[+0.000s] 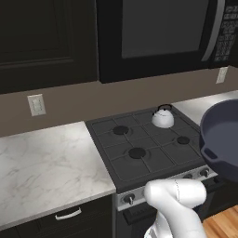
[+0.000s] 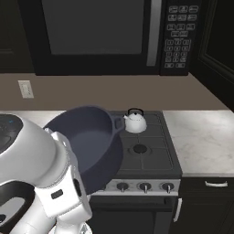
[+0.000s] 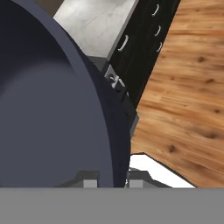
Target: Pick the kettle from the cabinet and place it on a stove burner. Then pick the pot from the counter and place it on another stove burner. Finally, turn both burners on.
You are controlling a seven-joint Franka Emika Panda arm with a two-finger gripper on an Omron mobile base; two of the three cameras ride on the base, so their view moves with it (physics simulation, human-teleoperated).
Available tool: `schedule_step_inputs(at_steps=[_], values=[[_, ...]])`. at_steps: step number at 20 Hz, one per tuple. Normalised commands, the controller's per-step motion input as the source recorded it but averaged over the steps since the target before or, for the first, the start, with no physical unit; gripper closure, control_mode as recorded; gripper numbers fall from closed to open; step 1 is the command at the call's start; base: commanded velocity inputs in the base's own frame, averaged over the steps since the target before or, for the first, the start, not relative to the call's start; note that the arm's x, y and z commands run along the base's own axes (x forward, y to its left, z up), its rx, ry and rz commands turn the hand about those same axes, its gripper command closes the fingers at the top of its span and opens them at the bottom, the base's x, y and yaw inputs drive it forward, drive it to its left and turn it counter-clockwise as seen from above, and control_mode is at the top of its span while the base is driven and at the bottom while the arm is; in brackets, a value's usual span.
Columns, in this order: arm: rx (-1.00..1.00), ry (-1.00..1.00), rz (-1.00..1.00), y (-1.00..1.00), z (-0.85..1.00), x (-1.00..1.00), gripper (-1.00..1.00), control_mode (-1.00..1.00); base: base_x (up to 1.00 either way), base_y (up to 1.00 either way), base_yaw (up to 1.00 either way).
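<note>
Nearest the hand camera, the pot fills most of the frame, its dark blue-grey rim wall running down between the 2 finger tips of the gripper, whose jaws pinch that rim. Both base views show the pot carried in the air and tilted, at the front of the gas cooktop and clear of the grates. Its loop handle is visible at the rim.

The kettle sits upright on a rear burner. The front burner and the other rear burner are bare.

Assessment: the pot looks rigid, wide and fairly heavy. A pinch on 1 point of a thin rim leaves the mass hanging off to the side, so it is likely to swing or pivot in the jaws. The smooth wall may slip. A low, slow set-down on a free burner, well apart from the light kettle, appears advisable.

The knobs line the cooktop's front edge.
</note>
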Motion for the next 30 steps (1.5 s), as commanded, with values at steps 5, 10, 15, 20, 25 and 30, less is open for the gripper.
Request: schedule_step_inputs(at_steps=[5,10,15,20,25,30], values=[[0.00,0.03,0.00,-0.01,0.00,0.21,1.00,-1.00,0.00,0.00,0.00],[0.00,0.05,0.00,0.00,0.00,0.47,1.00,-1.00,0.00,0.00,0.00],[0.00,0.01,0.01,-0.07,0.00,0.32,1.00,-1.00,0.00,0.00,0.00],[0.01,-0.02,0.05,-0.25,0.00,0.27,1.00,-1.00,0.00,0.00,0.00],[0.03,0.00,0.04,-0.21,0.00,0.37,1.00,-1.00,0.00,0.00,0.00],[0.01,0.00,0.00,-0.07,0.00,0.44,1.00,-1.00,0.00,0.00,0.00]])
